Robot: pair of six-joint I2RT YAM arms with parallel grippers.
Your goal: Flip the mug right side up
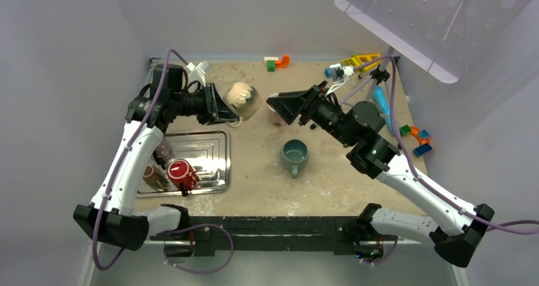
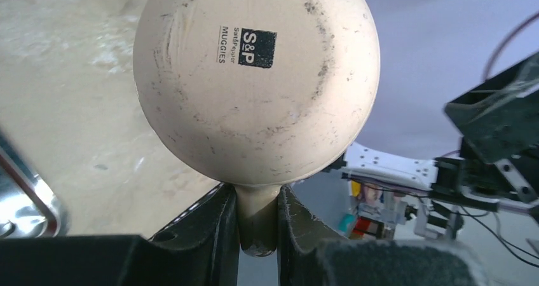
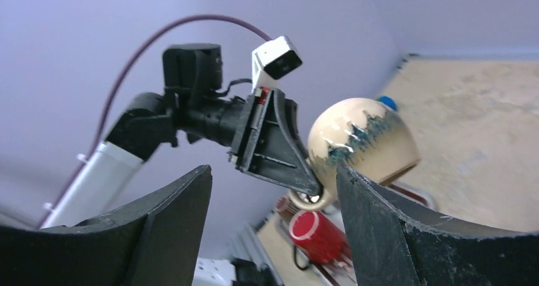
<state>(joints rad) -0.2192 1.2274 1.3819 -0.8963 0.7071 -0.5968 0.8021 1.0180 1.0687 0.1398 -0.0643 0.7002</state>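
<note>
The mug (image 1: 243, 99) is cream with a dark teal glaze streak and hangs in the air over the back middle of the table. It is tilted on its side, mouth toward the right and down. My left gripper (image 1: 231, 115) is shut on its handle. In the left wrist view the mug's stamped base (image 2: 254, 76) fills the frame and the handle sits pinched in the left gripper (image 2: 257, 216). My right gripper (image 1: 278, 105) stands open just right of the mug, touching nothing. In the right wrist view the mug (image 3: 362, 140) shows past the open right gripper (image 3: 273, 190).
An upright green mug (image 1: 294, 154) stands on the table in front of the right gripper. A metal tray (image 1: 213, 147) at the left holds a red mug (image 1: 181, 173) and brown cups (image 1: 156, 175). Toy blocks (image 1: 276, 61) lie at the back, and more blocks (image 1: 416, 140) at the right edge.
</note>
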